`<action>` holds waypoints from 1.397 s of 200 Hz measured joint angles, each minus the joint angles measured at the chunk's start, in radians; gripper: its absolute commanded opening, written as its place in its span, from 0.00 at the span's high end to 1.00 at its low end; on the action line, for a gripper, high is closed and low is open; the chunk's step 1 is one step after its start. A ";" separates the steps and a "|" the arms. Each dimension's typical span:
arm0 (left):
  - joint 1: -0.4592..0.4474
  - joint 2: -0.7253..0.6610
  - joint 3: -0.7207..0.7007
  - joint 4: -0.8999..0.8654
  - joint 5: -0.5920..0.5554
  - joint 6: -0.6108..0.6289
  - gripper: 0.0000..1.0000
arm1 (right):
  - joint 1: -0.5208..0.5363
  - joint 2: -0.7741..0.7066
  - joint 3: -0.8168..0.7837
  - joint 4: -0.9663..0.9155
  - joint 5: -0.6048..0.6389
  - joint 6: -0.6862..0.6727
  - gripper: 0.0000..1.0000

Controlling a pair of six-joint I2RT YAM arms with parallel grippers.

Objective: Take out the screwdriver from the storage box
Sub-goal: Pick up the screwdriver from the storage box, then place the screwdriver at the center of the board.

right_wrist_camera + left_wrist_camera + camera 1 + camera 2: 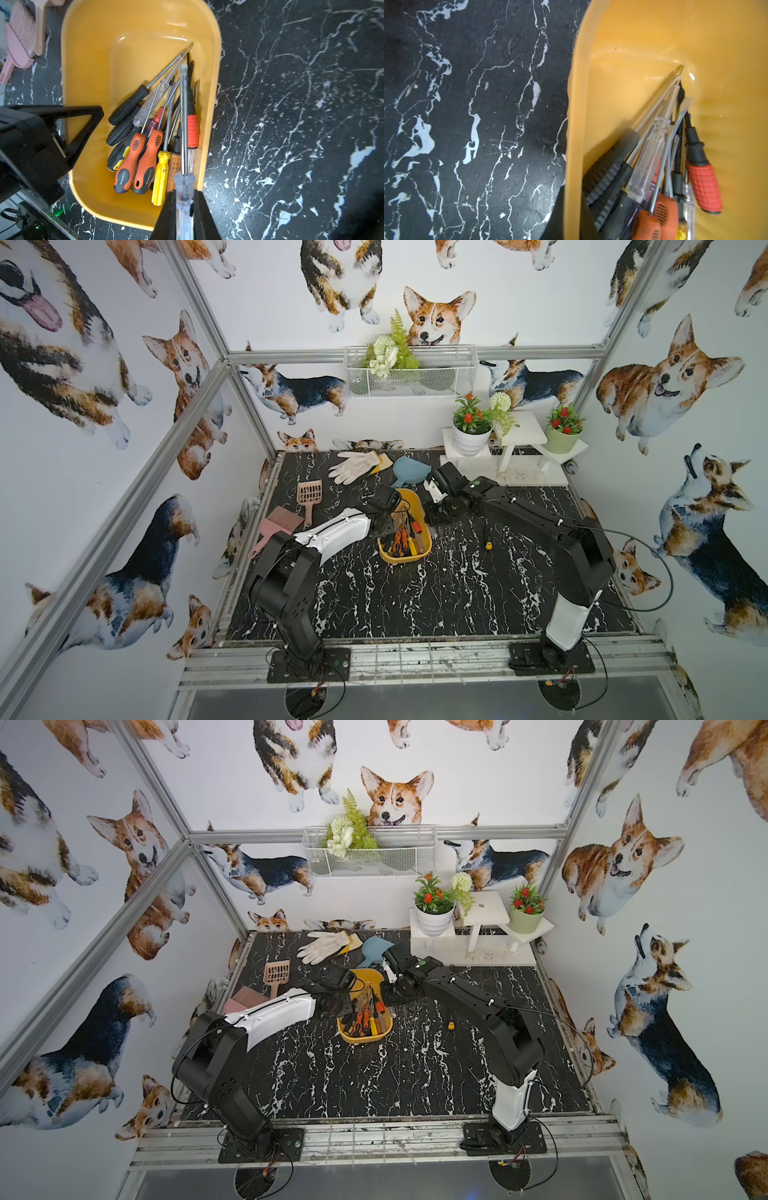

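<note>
Box (89, 68): smooth glossy yellow plastic.
Screwdriver (183, 124): clear plastic handle, bright metal shaft.
Table (301, 124): black, white-veined marble look, matt.
Other handles (126, 108): ribbed, rubbery, matt.

We lose the butt of the clear-handled screwdriver (183, 135) past the picture's edge, between the fingers of the right gripper (185, 216). The left gripper (572, 220) shows only blurred finger stubs astride the wall of the storage box (575, 124). Right of that box, a small yellow thing (489, 546) is too small for us to name.
</note>
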 measured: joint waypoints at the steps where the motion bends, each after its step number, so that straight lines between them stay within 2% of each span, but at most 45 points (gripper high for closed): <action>1: 0.000 0.000 0.000 0.000 0.000 0.000 1.00 | -0.003 -0.005 -0.003 0.001 0.000 0.000 1.00; 67: 0.000 0.000 0.001 0.000 -0.001 -0.001 1.00 | -0.153 -0.168 -0.152 0.023 0.016 -0.005 1.00; 87: 0.000 0.000 0.001 0.000 -0.001 -0.002 1.00 | -0.215 -0.180 -0.201 0.018 0.048 -0.008 1.00; 143: 0.000 0.000 0.000 0.000 -0.001 -0.003 1.00 | -0.303 -0.167 -0.281 0.004 0.080 -0.023 1.00; 229: 0.000 -0.008 -0.002 0.000 -0.002 -0.003 1.00 | -0.310 -0.007 -0.277 0.019 0.085 -0.021 1.00; 279: -0.001 -0.012 -0.005 0.000 -0.005 -0.002 1.00 | -0.310 0.035 -0.264 0.026 0.085 -0.018 1.00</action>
